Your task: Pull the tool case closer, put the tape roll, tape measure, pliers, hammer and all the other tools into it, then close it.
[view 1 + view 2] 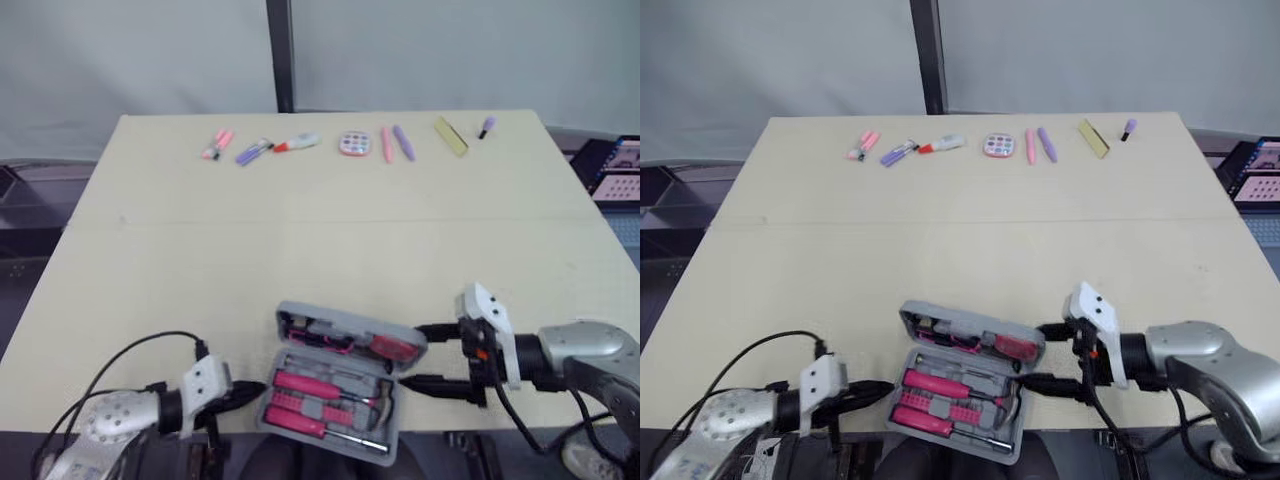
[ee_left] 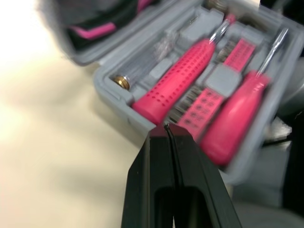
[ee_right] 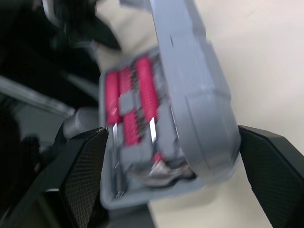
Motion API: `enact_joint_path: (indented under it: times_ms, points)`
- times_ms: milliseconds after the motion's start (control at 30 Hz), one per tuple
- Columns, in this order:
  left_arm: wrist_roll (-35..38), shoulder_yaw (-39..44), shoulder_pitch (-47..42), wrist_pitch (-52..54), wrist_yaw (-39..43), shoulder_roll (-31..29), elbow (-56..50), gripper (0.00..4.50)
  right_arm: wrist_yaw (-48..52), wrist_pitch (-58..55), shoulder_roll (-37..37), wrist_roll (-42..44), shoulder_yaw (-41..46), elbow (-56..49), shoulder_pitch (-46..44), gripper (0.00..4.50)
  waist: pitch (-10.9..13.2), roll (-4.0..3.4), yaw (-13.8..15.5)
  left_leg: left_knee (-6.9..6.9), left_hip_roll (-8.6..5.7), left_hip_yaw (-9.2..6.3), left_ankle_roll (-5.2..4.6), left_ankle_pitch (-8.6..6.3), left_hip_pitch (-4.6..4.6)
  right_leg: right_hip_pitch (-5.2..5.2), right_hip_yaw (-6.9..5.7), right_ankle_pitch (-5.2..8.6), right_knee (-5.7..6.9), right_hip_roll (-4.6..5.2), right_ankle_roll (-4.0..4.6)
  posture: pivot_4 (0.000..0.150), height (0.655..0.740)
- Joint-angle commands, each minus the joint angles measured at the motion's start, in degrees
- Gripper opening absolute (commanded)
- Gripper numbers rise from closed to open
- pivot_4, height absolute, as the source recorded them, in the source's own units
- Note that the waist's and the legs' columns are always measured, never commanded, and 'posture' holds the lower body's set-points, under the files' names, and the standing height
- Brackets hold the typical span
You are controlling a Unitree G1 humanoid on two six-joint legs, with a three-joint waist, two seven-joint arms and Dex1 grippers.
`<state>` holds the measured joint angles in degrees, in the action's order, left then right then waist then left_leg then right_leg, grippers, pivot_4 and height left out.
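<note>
The grey tool case [image 1: 335,395] lies at the table's near edge, partly over it. Its lid [image 1: 350,335] stands half raised. Pink-handled tools [image 1: 310,385] lie in the base, and the left wrist view shows the handles of a hammer and a screwdriver in moulded slots. My left gripper [image 1: 250,388] is shut, empty, with its tip just at the case's left side. My right gripper [image 1: 412,356] is open at the case's right side. One finger sits beside the lid's edge and the other beside the base. In the right wrist view the half-raised lid [image 3: 199,95] stands between its fingers [image 3: 273,166].
Along the far edge of the table [image 1: 300,230] lies a row of several small items: pink and purple markers [image 1: 250,150], a round palette [image 1: 354,144], a yellow strip [image 1: 450,136]. A blue box [image 1: 615,165] sits off the table's right side.
</note>
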<state>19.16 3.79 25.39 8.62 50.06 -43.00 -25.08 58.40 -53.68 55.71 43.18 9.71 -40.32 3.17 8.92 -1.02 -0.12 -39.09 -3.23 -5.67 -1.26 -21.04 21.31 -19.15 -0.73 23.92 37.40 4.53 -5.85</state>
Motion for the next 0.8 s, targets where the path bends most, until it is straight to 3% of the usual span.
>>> enact_joint_path:
  times_ms: [33,167,333,500,800]
  points:
    - [0.3,6.0,4.6,-0.6,0.9,-1.5,-0.7,0.0,2.1,3.3,1.6,1.0,3.1,-6.2,4.6,4.42,0.0,0.01,0.6,-0.02,0.0,0.0,0.0,0.0,0.0,0.1,-0.02,0.0,-0.14,0.0,0.0,0.15,0.7134]
    - [3.2,8.9,5.5,-0.7,1.9,0.4,2.3,0.0,2.4,5.6,3.5,-0.9,4.0,-8.1,9.5,4.42,0.1,0.12,1.5,-0.04,-0.01,-0.02,0.0,0.0,-0.14,0.67,-0.14,0.0,-0.98,0.0,0.0,0.15,0.7134]
    - [6.9,15.4,3.7,-0.8,6.2,-0.7,11.0,0.0,7.5,14.8,5.3,-8.9,13.5,-3.6,20.5,4.42,0.1,0.21,1.7,-0.02,-0.06,-0.1,-0.05,-0.03,-0.11,0.67,-0.26,0.0,-0.93,0.01,0.0,0.15,0.7134]
    - [7.9,18.5,-2.3,0.9,6.5,-2.3,13.8,0.0,6.7,19.0,2.8,-10.4,17.7,1.7,20.0,4.42,0.1,0.23,1.4,-0.07,-0.05,-0.02,-0.04,0.0,-0.23,0.76,-0.32,0.0,-0.91,0.02,0.0,0.15,0.7134]
    - [6.3,17.9,-5.9,2.2,5.4,-2.0,13.7,0.0,4.1,22.5,-0.1,-13.1,13.2,6.5,17.2,4.42,0.1,0.21,1.3,-0.05,-0.03,-0.02,-0.05,-0.01,-0.21,0.69,-0.32,0.0,-0.81,0.02,0.0,0.15,0.7134]
